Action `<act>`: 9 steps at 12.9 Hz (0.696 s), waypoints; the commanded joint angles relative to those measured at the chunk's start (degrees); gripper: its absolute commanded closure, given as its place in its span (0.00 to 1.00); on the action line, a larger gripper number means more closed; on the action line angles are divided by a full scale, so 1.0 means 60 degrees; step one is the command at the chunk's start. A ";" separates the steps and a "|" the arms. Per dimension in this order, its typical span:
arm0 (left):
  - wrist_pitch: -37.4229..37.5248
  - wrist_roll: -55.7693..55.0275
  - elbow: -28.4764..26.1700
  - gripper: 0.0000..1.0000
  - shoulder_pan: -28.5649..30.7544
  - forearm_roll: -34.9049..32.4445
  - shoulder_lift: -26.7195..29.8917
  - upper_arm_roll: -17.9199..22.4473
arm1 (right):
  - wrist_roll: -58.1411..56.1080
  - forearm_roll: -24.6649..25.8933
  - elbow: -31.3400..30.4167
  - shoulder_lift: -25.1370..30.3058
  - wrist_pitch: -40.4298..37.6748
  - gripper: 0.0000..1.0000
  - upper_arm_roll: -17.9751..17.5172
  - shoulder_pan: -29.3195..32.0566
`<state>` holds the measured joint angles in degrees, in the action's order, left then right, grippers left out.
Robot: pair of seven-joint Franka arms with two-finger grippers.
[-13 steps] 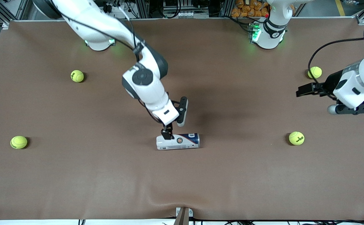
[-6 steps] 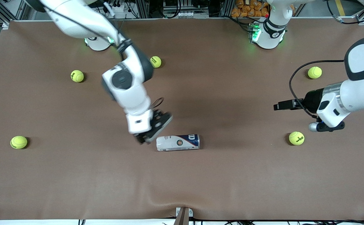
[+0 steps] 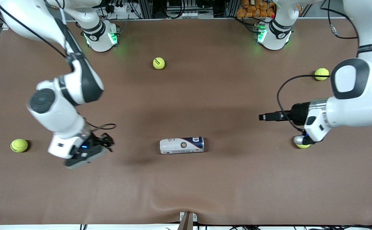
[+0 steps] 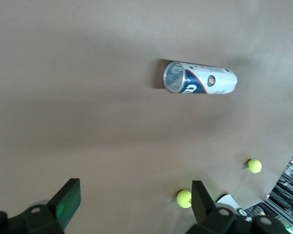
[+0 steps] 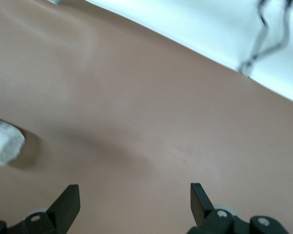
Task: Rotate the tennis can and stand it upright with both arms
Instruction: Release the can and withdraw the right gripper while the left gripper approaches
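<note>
The tennis can [image 3: 181,145] lies on its side on the brown table [image 3: 205,191], white end toward the right arm's end, navy end toward the left arm's. My right gripper [image 3: 105,141] is open and empty over bare table, apart from the can's white end. My left gripper [image 3: 266,117] is open and empty over bare table, apart from the navy end and two tennis balls. The left wrist view shows the can [image 4: 200,80] with its silvery rim facing the open left gripper [image 4: 135,202]. The right wrist view shows only the can's white end [image 5: 2,144], off to one side of the open right gripper [image 5: 133,200].
Tennis balls lie about the table: one near the bases [image 3: 158,63], one at the right arm's end [image 3: 19,145], one at the left arm's end [image 3: 321,74], one partly under the left wrist [image 3: 302,146]. The table's near edge [image 5: 224,29] shows in the right wrist view.
The right gripper has left the can's white end and swung away toward the right arm's end of the table. The left arm has moved toward the table's middle. The can has not moved.
</note>
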<state>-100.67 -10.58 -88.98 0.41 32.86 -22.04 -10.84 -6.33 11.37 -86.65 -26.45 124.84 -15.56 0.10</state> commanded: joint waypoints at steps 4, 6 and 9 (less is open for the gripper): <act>-0.1444 0.0106 -0.1135 0.00 -0.0419 0.2706 -0.0236 -0.0068 | 0.0235 -0.0210 -0.0121 0.1477 -0.2508 0.00 -0.0175 0.1314; -0.1473 0.0384 -0.1413 0.00 -0.0492 0.3296 -0.0485 -0.0068 | 0.0250 -0.0224 0.0754 0.1726 -0.3866 0.00 -0.0160 0.1637; -0.1925 0.1873 -0.2421 0.00 -0.0594 0.4465 -0.0560 -0.0097 | 0.0555 -0.0166 0.2367 0.1727 -0.5539 0.00 -0.0116 0.1887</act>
<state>-109.58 -4.81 -99.20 -2.67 55.25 -25.97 -11.09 -5.34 11.15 -77.50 -16.00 96.34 -15.48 10.24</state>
